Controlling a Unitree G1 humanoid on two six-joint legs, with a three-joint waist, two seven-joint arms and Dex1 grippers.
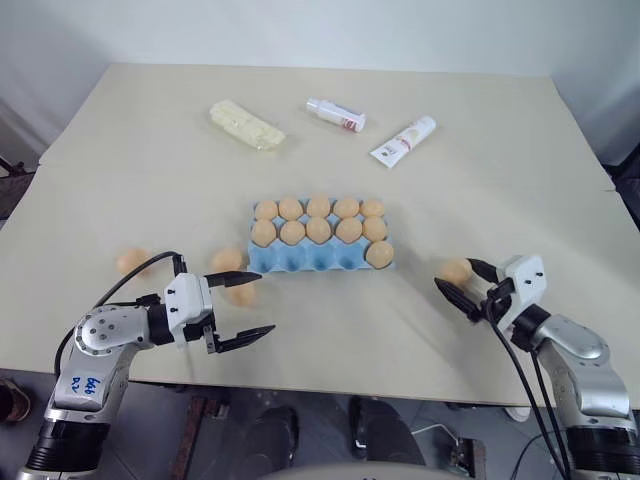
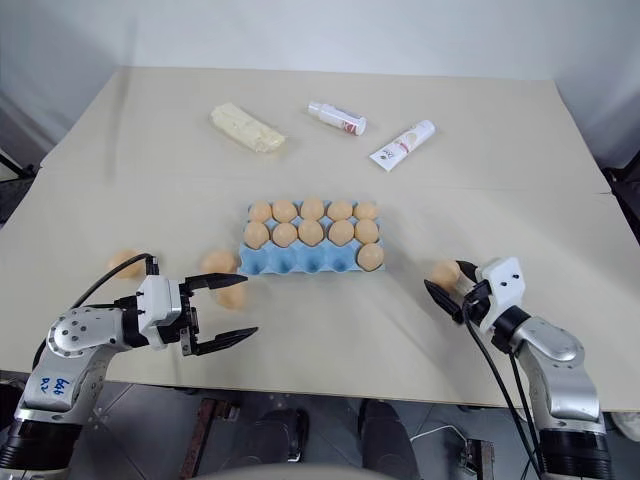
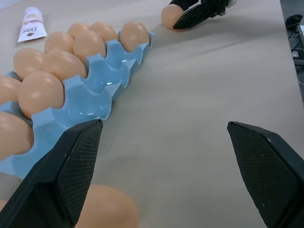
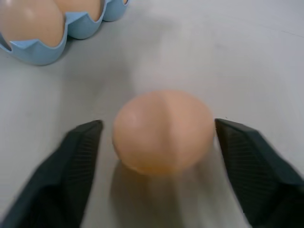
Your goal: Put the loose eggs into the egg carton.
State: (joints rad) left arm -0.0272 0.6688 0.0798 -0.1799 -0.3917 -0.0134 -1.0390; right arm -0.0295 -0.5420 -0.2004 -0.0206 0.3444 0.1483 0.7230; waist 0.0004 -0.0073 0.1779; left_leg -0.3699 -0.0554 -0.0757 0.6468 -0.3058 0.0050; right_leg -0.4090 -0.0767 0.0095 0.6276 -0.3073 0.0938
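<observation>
Right gripper [image 4: 156, 137] jaws stood parted round a loose egg [image 4: 164, 130], not yet pinching. Left gripper [image 1: 245, 305] gaped wide, empty, beside two more eggs. Egg carton [image 1: 300, 260] sat mid-table. Probably light, slick, crackable; best squeezed gently across the middle.
</observation>
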